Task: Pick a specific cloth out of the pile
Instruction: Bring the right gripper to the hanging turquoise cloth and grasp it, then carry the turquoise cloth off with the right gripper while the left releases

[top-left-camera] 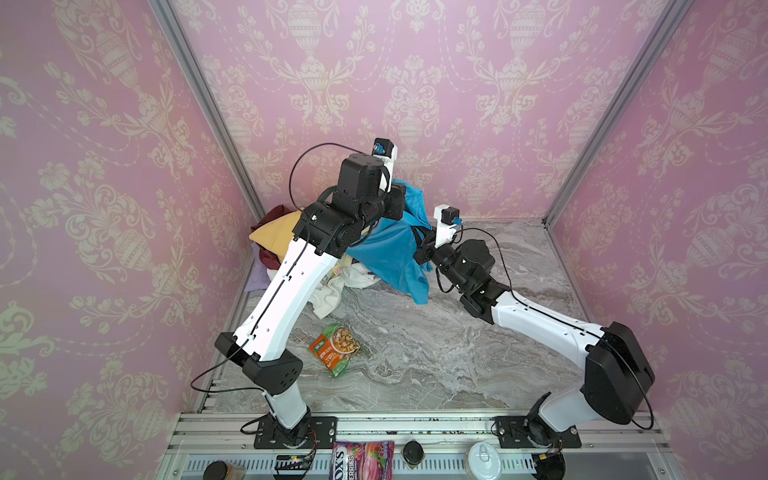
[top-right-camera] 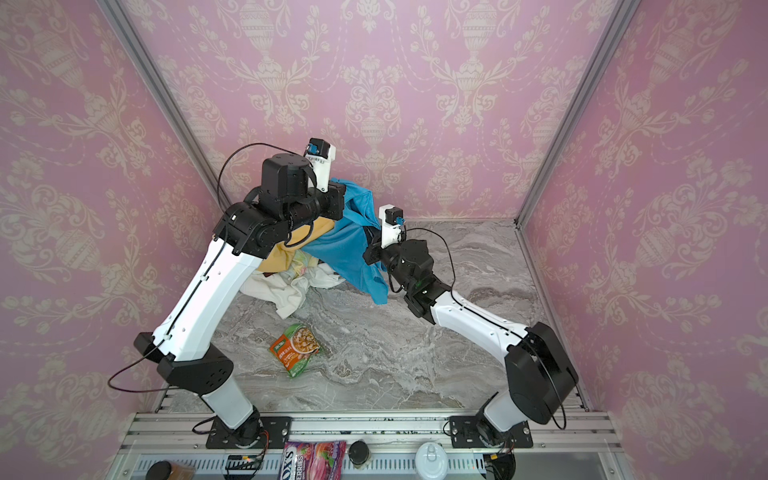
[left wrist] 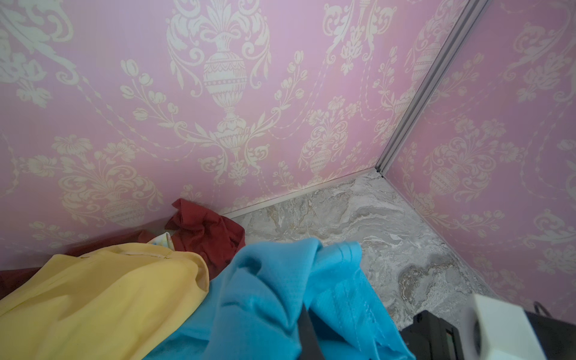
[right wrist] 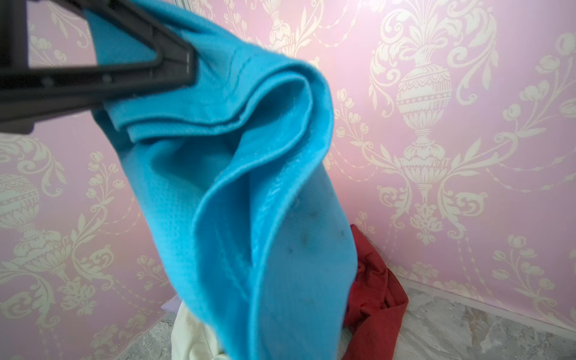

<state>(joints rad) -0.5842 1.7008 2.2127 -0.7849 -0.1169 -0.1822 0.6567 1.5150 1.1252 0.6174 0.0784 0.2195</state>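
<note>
Sweets bag [top-left-camera: 363, 460] on the front rail [top-left-camera: 415, 424] and snack packet [top-left-camera: 336, 350] on the table [top-left-camera: 415, 374] lie well apart from the work. Farther in, the right gripper [top-left-camera: 420, 249] is clenched against the cloth [top-left-camera: 390, 253], its hold hidden. The raised left gripper [right wrist: 187, 73] pinches the top fold, so the cloth hangs above the pile [top-left-camera: 272, 237].

Plain turquoise-blue, the cloth [top-left-camera: 390, 253] hangs raised in loose folds over the right side of the pile [top-left-camera: 270, 239], its lowest corner perhaps touching the desk [top-left-camera: 415, 332], while that heap of mustard-yellow, dark red, white and lilac pieces lies crumpled in the far-left corner
</note>
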